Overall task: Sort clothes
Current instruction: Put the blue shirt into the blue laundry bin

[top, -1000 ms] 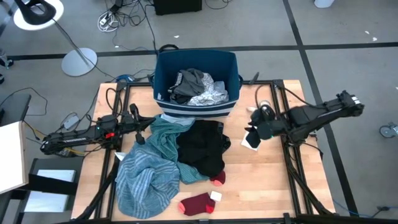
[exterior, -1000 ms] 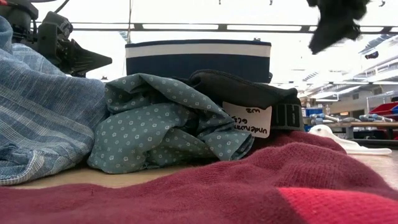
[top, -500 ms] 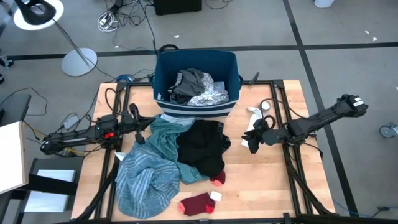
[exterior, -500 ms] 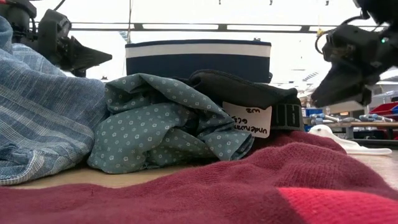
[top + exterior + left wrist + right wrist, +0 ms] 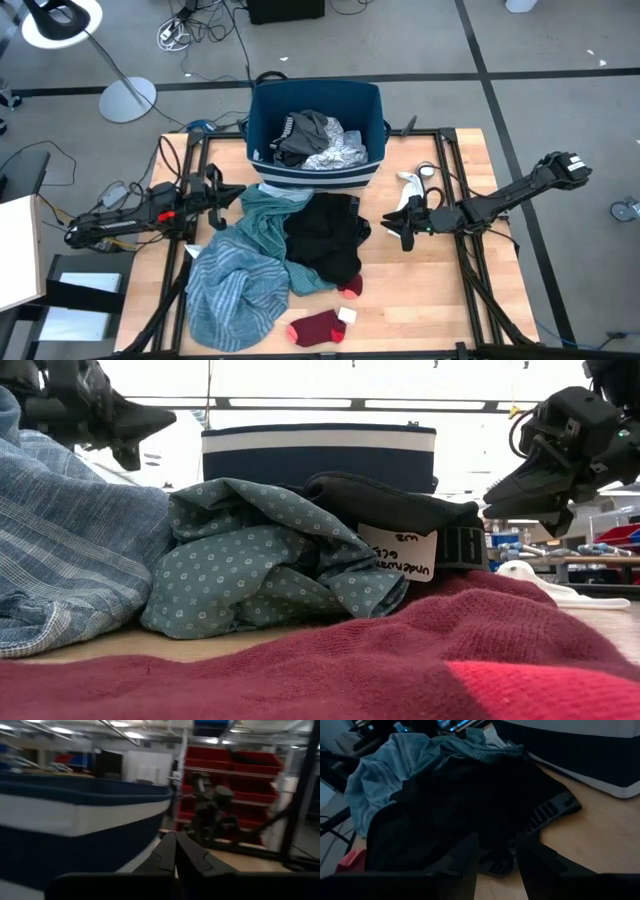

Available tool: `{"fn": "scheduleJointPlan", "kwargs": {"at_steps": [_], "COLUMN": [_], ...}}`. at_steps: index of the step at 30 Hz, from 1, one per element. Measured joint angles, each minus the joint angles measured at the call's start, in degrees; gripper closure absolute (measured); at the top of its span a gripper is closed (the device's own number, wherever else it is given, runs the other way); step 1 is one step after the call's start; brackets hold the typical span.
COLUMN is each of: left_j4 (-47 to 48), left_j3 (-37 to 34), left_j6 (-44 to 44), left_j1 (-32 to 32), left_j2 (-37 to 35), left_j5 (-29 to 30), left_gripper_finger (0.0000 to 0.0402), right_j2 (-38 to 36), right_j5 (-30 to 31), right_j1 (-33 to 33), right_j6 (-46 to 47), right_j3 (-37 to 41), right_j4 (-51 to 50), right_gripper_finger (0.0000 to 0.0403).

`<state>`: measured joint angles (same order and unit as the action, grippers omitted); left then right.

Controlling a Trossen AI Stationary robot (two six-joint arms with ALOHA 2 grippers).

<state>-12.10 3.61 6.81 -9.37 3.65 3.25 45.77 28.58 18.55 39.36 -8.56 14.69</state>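
Note:
A pile of clothes lies mid-table: a teal striped garment, a teal dotted cloth and a black garment with a white label. Two red socks lie near the front edge, and a white sock lies at the far right. My right gripper is open, some way above the table just right of the black garment. Nothing lies in the gap between its fingers. My left gripper is shut and empty, raised left of the pile beside the bin.
The navy bin with a white stripe stands at the far middle, holding grey, black and white patterned clothes. Bare wood shows right of the pile. Black frame rails run along both table sides.
My right gripper has come down from well above the table to some way above it, beside the black garment's right edge. My left gripper has risen a little beside the bin. The clothes have stayed in place.

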Motion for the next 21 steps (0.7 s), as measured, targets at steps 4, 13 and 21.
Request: {"fn": "scheduleJointPlan", "kwargs": {"at_steps": [4,13,21], "left_j4": [7.3,28.7,50.5], "left_j3": [6.2,24.3,40.6], "left_j6": [1.3,1.5,6.4], "left_j1": [0.4,6.3,10.0], "left_j2": [1.5,15.2,31.4], "left_j5": [-2.5,-2.9,-2.4], "left_gripper_finger": [0.0389,0.0389,0.0389], "right_j2": [0.0,0.0,0.0], "right_j5": [-0.1,-0.1,-0.1], "right_j1": [0.0,0.0,0.0], "right_j6": [0.0,-0.1,-0.1], "right_j3": [0.0,0.0,0.0], "right_j4": [0.1,0.0,0.0], "right_gripper_finger": [0.0275,0.0275,0.0275]}}
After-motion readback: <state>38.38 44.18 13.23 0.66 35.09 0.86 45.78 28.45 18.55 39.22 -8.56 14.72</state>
